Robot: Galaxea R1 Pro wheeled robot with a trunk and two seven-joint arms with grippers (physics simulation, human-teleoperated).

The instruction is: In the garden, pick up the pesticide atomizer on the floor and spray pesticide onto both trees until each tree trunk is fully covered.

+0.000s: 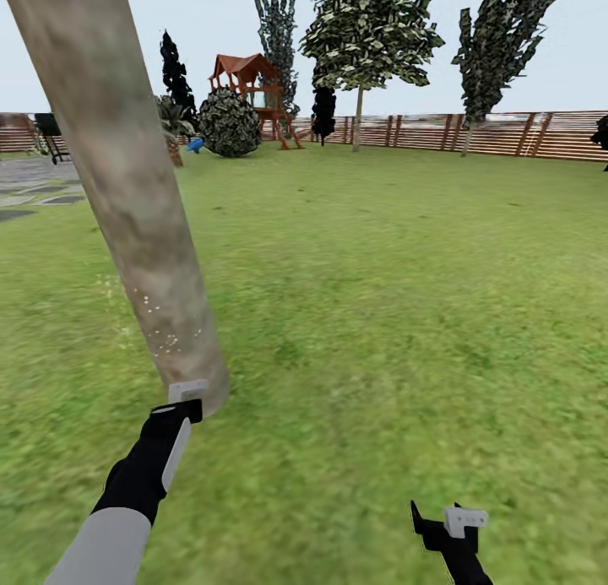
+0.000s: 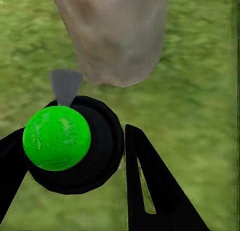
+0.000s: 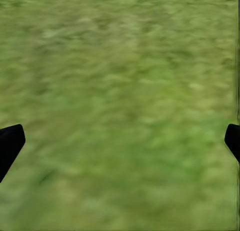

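One thick pale trunk [image 1: 135, 197], one atomizer [image 2: 57, 138], two grippers, one playset [image 1: 249, 91], perhaps six distant trees.

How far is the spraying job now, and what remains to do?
Done: the atomizer is off the grass, held in the left tool. In hand: it points at the base of the near trunk, where small white specks show low down, so spraying seems under way. The rest of this trunk looks bare. Left: covering this trunk fully, then the second tree. The right tool is open over the lawn.
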